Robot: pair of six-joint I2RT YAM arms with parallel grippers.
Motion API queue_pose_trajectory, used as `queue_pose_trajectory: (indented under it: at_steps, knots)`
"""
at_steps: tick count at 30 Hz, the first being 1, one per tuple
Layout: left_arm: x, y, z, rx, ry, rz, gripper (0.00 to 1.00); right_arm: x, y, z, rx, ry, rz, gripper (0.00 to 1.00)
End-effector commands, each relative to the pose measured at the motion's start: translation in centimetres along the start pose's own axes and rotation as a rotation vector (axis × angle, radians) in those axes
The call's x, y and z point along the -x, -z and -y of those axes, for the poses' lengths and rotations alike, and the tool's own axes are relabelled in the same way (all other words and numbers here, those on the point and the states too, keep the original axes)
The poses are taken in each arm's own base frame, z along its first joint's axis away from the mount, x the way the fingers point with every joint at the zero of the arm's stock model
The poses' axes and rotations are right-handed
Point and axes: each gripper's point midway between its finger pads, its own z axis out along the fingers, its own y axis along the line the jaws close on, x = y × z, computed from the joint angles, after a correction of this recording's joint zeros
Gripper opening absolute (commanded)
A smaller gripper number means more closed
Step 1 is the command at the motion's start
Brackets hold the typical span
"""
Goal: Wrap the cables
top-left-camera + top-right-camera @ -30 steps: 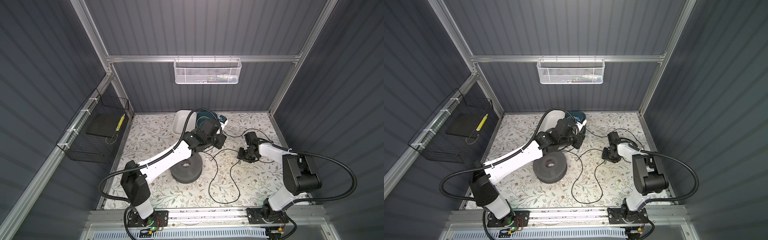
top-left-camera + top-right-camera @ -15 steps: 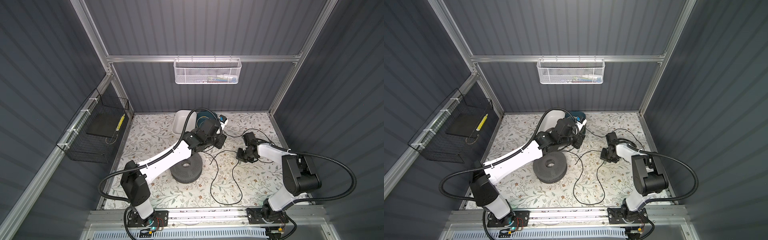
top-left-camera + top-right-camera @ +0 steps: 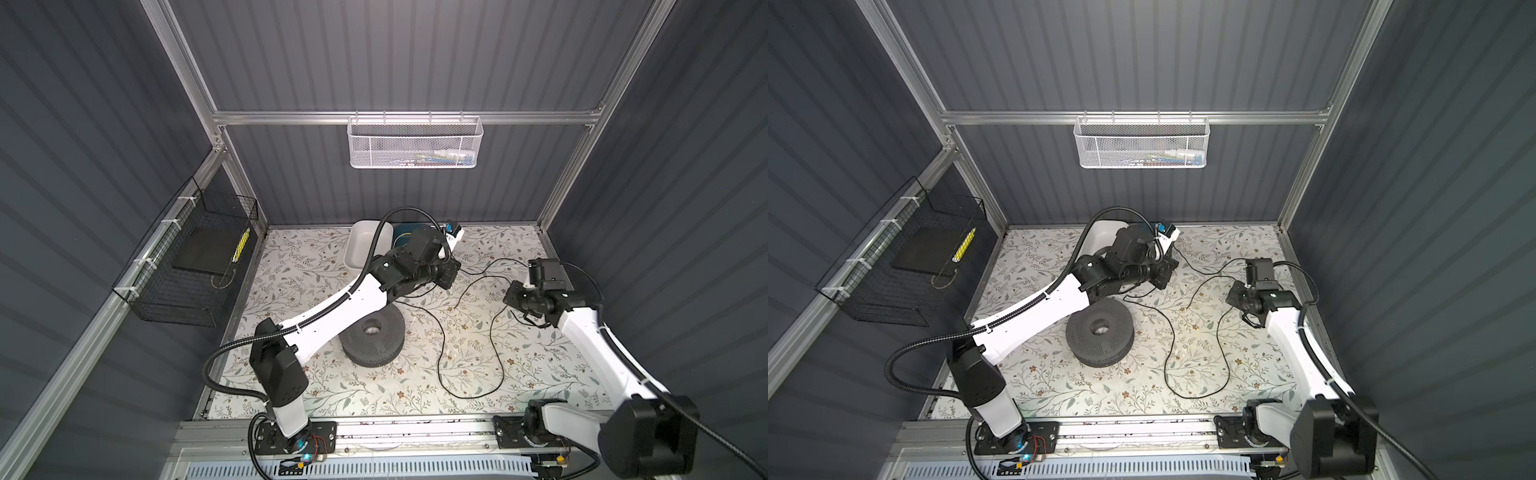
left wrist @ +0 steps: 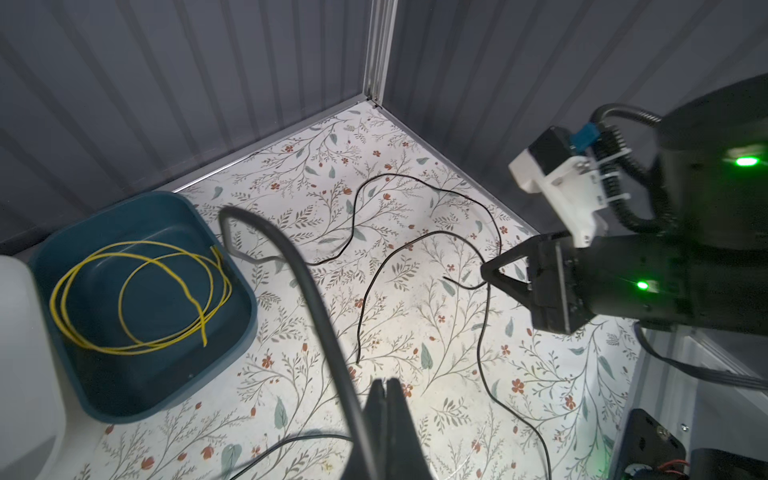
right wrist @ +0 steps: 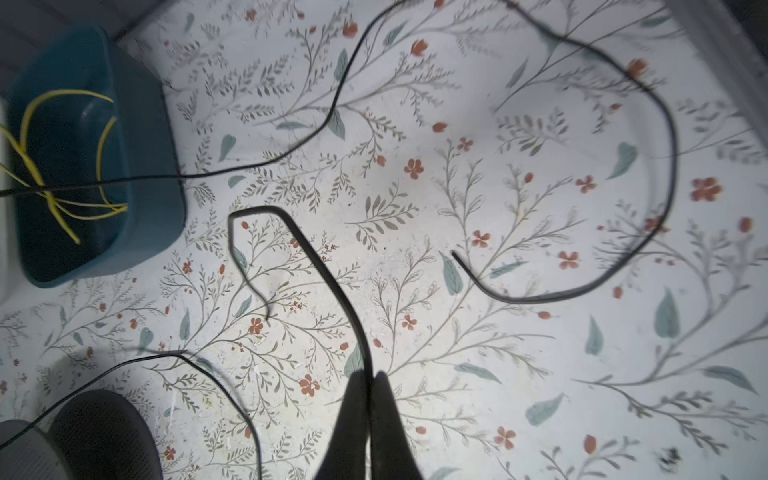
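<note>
- Left wrist view: grips the black cable (image 4: 309,291) in the left gripper (image 4: 384,382), fingers pressed flat together, the strand rising blurred and close alongside one finger; serves, by judgement, as the fixed anchor for the wrap.
- Pinches the same cable in the right gripper (image 4: 485,274), tips closed on it, a long free tail running past them. Shows it again in the right wrist view, the cord running straight into the seam between the fingers (image 5: 347,424).
- Holds both grips above the floral tabletop (image 3: 291,270), left at far middle and right at far right, well apart; probably keeps a slack span between them as the length for the next turn.
- Leaves the rest of the cable loose on the tabletop: curves between the two grippers, plus one long loop reaching toward the near edge, right of the dark perforated disc (image 3: 386,345) in both top views.
- Shows no neat coil anywhere yet; looks like an early stage of the wrapping.
- Stays clear of the teal bin (image 4: 245,291) at the far side, with the yellow wire coil (image 4: 145,245) lying inside it, and of the white tray (image 3: 361,249) just left of the bin; neither belongs to this job.
- Calls for care on the next pull: crossing loose strands, likely to snag or drag across the tabletop under a quick tug.
</note>
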Motion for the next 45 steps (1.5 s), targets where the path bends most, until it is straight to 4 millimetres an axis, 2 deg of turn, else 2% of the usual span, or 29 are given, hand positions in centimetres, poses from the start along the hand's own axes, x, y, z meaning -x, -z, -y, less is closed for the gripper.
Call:
queue_pose_trajectory:
  at_steps: [1, 3, 7, 10, 13, 16, 18, 20, 21, 28, 31, 33, 35, 40, 42, 45]
  knots:
    - [-0.8, -3.2, 1.2, -0.09, 0.021, -0.057, 0.0, 2.4, 4.9, 1.4, -0.05, -0.01, 0.119, 0.0]
    - [-1.3, -5.5, 1.6, -0.129, 0.033, -0.085, 0.0, 4.3, 7.7, 1.4, -0.044, -0.029, 0.202, 0.0]
    - [-3.8, -11.1, 2.3, -0.202, 0.082, -0.163, 0.0, 8.2, 12.7, 1.0, -0.027, -0.061, 0.35, 0.0]
    - [-6.8, -15.0, 2.2, -0.247, 0.138, -0.252, 0.04, 10.7, 15.2, 0.1, -0.003, -0.068, 0.405, 0.0]
    - [-9.2, -16.3, 3.3, -0.361, 0.215, -0.333, 0.11, 12.3, 16.6, -0.8, 0.026, -0.065, 0.436, 0.0]
    - [-8.4, -14.9, 3.6, -0.374, 0.205, -0.306, 0.1, 12.8, 17.1, -0.8, 0.02, -0.056, 0.451, 0.0]
    - [-6.6, -13.1, 3.6, -0.359, 0.18, -0.255, 0.09, 12.8, 16.9, -0.6, 0.013, -0.057, 0.452, 0.0]
    - [-4.7, -11.1, 4.0, -0.371, 0.16, -0.21, 0.01, 12.8, 16.7, -0.4, 0.015, -0.063, 0.45, 0.0]
    - [-3.7, -10.0, 4.4, -0.384, 0.153, -0.193, 0.0, 12.9, 16.6, -0.3, 0.011, -0.065, 0.45, 0.0]
    - [3.3, -1.3, 8.7, -0.553, 0.13, -0.05, 0.0, 14.5, 17.5, 2.0, -0.086, -0.093, 0.495, 0.0]
    - [4.8, 1.9, 10.1, -0.63, 0.152, -0.012, 0.0, 15.1, 19.1, 2.6, -0.112, -0.099, 0.526, 0.0]
    - [4.7, 3.2, 10.4, -0.664, 0.186, 0.015, 0.0, 15.1, 20.3, 2.9, -0.124, -0.101, 0.555, 0.0]
    - [3.2, 3.1, 9.8, -0.652, 0.228, 0.034, 0.0, 15.0, 21.1, 3.2, -0.134, -0.099, 0.575, 0.0]
    - [-1.9, -0.5, 8.2, -0.604, 0.313, -0.024, 0.0, 15.1, 22.2, 4.0, -0.176, -0.099, 0.596, 0.0]
    - [-3.4, -1.6, 7.5, -0.608, 0.339, -0.025, 0.0, 15.5, 22.8, 4.0, -0.175, -0.099, 0.605, 0.0]
    - [-5.9, -3.0, 5.2, -0.598, 0.397, -0.035, 0.0, 16.1, 23.8, 4.1, -0.197, -0.094, 0.624, 0.0]
